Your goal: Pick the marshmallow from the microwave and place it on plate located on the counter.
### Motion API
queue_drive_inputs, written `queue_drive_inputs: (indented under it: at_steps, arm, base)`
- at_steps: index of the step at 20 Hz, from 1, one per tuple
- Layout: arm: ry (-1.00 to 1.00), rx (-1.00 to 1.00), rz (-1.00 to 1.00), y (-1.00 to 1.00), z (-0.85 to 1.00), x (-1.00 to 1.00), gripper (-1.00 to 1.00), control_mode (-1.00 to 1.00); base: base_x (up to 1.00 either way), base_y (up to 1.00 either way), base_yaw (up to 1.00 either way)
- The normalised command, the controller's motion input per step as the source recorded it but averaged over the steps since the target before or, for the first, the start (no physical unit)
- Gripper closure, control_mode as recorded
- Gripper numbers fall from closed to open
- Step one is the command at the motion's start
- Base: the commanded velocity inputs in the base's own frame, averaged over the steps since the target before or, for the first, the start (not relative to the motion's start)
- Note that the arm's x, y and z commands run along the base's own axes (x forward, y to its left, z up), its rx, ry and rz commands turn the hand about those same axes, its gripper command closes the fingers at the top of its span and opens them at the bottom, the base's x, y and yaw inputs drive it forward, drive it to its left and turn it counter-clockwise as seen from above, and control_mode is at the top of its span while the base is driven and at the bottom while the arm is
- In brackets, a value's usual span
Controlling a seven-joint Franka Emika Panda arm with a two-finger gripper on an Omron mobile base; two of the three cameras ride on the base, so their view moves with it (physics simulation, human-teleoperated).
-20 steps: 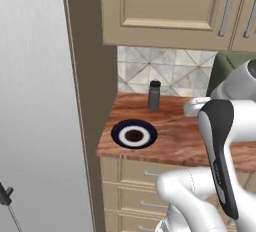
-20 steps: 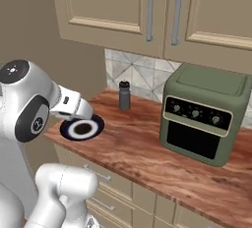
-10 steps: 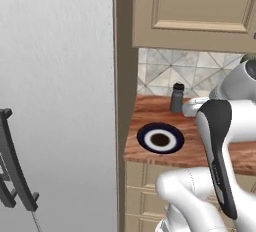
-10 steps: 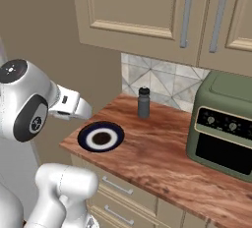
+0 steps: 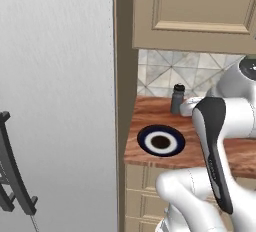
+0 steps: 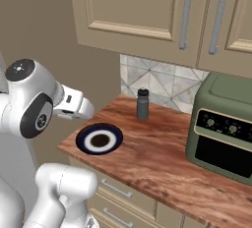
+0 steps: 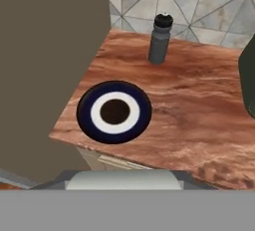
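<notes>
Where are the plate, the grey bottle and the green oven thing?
plate (image 7: 114, 111), hand view, dark centre.
grey bottle (image 6: 142, 105), right base view, its body.
green oven (image 6: 224, 128), right base view, front panel.

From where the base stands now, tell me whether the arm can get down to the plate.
Probably yes. The plate lies bare near the counter's front left corner, with nothing over it. The grey bottle stands well behind, clear of the way.

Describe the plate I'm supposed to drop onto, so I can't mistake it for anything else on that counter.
Start at the reddish-brown wooden counter below the beige wall cabinets and go to its left end, by the tall side panel. The plate lies flat there, in front of the upright grey bottle. It is the only round flat thing: navy rim, white ring, dark centre.
</notes>
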Motion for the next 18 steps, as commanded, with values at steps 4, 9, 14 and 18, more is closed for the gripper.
queue_drive_inputs:
  at_steps: [4,9,14,18]
  arm:
    - [0.12,0.0,0.02,0.0,-0.55,0.77,1.0,-1.0]
    - [0.14,0.0,0.05,0.0,-0.57,0.73,1.0,-1.0]
    - [0.22,0.0,0.04,0.01,-0.72,0.6,1.0,-1.0]
    - [0.2,0.0,0.05,0.0,-0.67,0.58,1.0,-1.0]
  base:
    - [0.0,0.0,0.0]
    - [0.0,0.0,0.0]
    - [0.0,0.0,0.0]
    - [0.0,0.0,0.0]
